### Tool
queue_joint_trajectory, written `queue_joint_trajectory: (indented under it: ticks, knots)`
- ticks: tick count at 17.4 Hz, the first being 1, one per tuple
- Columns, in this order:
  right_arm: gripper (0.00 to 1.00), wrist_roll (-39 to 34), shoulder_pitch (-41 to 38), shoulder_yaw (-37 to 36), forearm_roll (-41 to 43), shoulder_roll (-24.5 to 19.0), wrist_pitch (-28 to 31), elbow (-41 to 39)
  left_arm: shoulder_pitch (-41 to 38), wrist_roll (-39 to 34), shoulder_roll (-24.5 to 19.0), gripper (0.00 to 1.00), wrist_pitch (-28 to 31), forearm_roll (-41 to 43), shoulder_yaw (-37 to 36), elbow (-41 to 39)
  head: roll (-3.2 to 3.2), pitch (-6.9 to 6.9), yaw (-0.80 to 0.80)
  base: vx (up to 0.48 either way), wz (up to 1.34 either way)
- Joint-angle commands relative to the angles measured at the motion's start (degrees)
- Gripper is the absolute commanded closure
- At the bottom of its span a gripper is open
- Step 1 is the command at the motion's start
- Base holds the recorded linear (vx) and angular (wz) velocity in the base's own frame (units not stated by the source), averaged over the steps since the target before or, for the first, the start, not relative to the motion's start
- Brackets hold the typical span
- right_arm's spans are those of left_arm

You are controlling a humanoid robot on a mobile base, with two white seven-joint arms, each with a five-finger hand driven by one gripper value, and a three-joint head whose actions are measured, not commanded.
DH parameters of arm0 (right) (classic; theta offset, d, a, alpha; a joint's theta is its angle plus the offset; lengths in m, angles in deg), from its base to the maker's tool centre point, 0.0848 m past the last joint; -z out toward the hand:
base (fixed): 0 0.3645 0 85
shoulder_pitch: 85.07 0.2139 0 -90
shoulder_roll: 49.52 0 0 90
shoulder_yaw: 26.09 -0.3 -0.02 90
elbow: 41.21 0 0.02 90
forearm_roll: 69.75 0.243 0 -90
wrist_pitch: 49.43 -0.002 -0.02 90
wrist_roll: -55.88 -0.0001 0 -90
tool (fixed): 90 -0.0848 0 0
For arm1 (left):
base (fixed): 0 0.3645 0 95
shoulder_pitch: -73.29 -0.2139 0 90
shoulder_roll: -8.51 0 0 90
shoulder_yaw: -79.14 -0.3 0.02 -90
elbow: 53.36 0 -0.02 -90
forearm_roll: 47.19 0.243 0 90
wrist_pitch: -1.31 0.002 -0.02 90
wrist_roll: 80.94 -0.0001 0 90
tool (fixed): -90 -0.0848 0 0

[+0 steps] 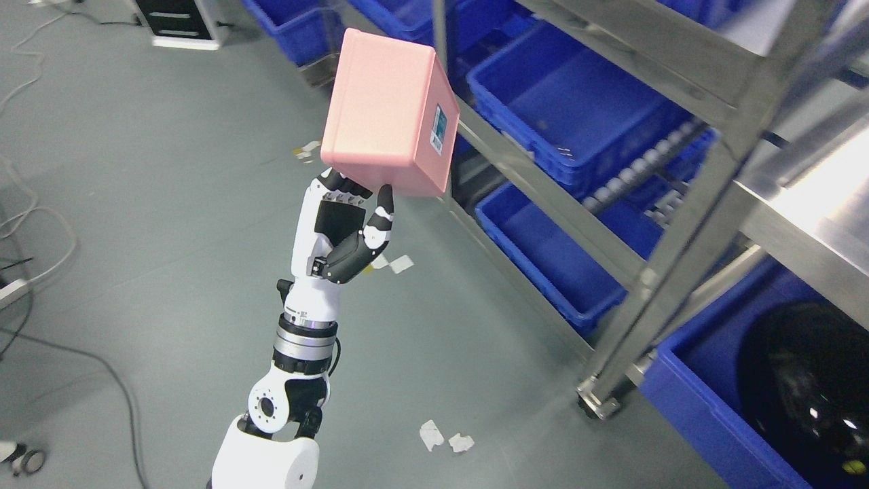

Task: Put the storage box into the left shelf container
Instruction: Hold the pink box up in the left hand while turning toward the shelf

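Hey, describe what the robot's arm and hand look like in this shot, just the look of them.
One arm shows, the left. Its forearm has glossy white shells over black joints, with a ribbed silver and black ring at the wrist and a round white joint cap with a ring of small holes lower down. The left robot hand is white with black palm padding and black and white banded fingers. The right arm is out of view.

a small blue-and-white label (pixel 440 130) sits on the pink storage box (pixel 380 109), its print too small to read.

Left of the left hand (pixel 346 224) lies open grey floor (pixel 156 204). To its right, the metal shelf rail (pixel 543 183) and slanted upright post (pixel 686 224) bar the way; blue bins (pixel 577 95) gape between them.
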Motion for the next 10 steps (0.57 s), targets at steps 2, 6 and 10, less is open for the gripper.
queue_joint_trajectory:
  ticks: [2,6,10]
  knots:
    - [0.00,0.0,-0.5,-0.3,-0.1,1.0,0.0,-1.0,-3.9,0.0,-1.0,0.95,-1.3,0.0,3.1,-2.7,0.00,0.00,0.00,0.203,0.96]
    - [0.00,0.0,-0.5,-0.3,-0.1,1.0,0.0,-1.0,-4.3,0.0,-1.0,0.94,-2.1,0.0,3.4,-2.7,0.00,0.01,0.00,0.341,0.88]
    - [0.00,0.0,-0.5,-0.3,-0.1,1.0,0.0,-1.0,-5.8,0.0,-1.0,0.94,-2.5,0.0,3.2,-2.7,0.00,0.01,0.00,0.451,0.59]
